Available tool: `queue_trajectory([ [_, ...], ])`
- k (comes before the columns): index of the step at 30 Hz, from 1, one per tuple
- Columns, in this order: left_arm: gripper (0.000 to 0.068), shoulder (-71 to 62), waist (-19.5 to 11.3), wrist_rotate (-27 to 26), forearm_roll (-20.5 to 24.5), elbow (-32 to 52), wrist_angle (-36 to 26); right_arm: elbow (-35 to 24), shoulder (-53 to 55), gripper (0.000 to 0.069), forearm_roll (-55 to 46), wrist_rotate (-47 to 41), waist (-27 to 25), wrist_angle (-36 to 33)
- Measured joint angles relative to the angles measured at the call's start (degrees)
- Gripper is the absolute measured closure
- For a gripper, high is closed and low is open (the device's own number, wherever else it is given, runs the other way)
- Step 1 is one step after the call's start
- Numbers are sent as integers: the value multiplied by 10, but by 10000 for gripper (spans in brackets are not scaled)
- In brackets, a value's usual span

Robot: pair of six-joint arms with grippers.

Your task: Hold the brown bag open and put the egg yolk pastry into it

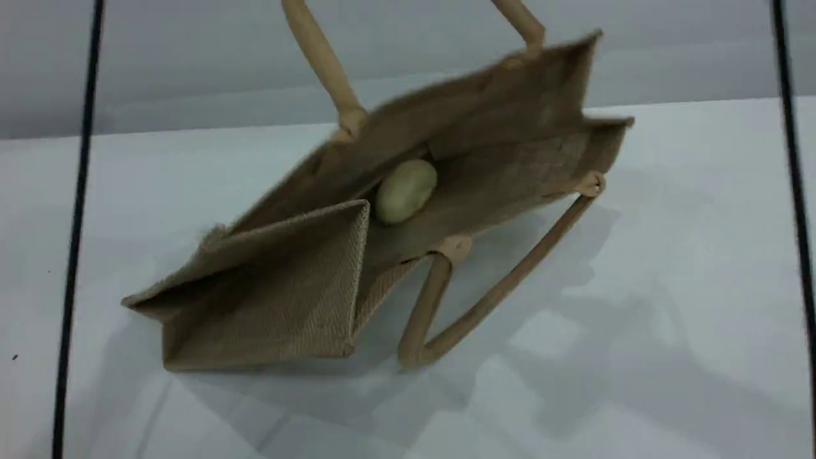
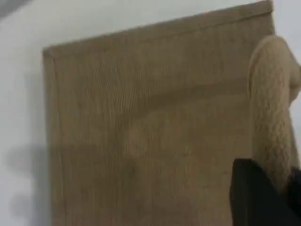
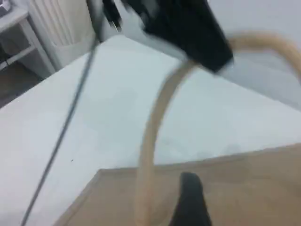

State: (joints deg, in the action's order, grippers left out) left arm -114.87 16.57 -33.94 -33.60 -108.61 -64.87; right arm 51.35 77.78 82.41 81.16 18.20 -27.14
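Scene view: egg yolk pastry (image 1: 406, 190) inside brown bag (image 1: 287, 287), no fingers near.

one brown bag (image 1: 306, 293), one egg yolk pastry (image 1: 406, 190)

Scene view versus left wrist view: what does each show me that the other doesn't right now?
Only the scene view shows the egg yolk pastry, lying inside the open mouth of the brown bag, and the bag's lower handle resting on the table. Only the left wrist view shows the left gripper, shut on the upper handle, with the bag's flat outer panel seen close up. Both show the bag, the upper handle and the table. Neither shows the right gripper.
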Motion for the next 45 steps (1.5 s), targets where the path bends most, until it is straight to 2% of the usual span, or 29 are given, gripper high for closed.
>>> queue_trajectory([
  [8, 598, -41, 18, -1, -23, 36, 60, 0, -114, 227, -201, -198, 0, -25],
  [18, 598, -84, 38, -1, -25, 44, 84, 0, -235, 227, -454, -448, 0, -108],
  [22, 593, -98, 54, -1, -23, 58, 82, 0, -280, 227, -550, -544, 0, -148],
  [24, 579, -103, 61, -1, -11, 58, 81, 0, -300, 227, -594, -587, 0, -173],
  [28, 502, -104, 64, -1, 9, 58, 81, 0, -337, 227, -667, -651, 0, -217],
  [33, 316, -103, 64, 0, 10, 58, 67, 0, -378, 227, -728, -696, 0, -277],
  [34, 237, -101, 64, 4, 28, 58, 46, 0, -401, 227, -762, -719, 0, -318],
  [39, 209, -88, 64, 20, 55, 56, 13, -2, -429, 227, -797, -749, 0, -367],
  [45, 206, -43, 65, 20, 54, 56, -49, -29, -461, 227, -824, -780, 0, -405],
])
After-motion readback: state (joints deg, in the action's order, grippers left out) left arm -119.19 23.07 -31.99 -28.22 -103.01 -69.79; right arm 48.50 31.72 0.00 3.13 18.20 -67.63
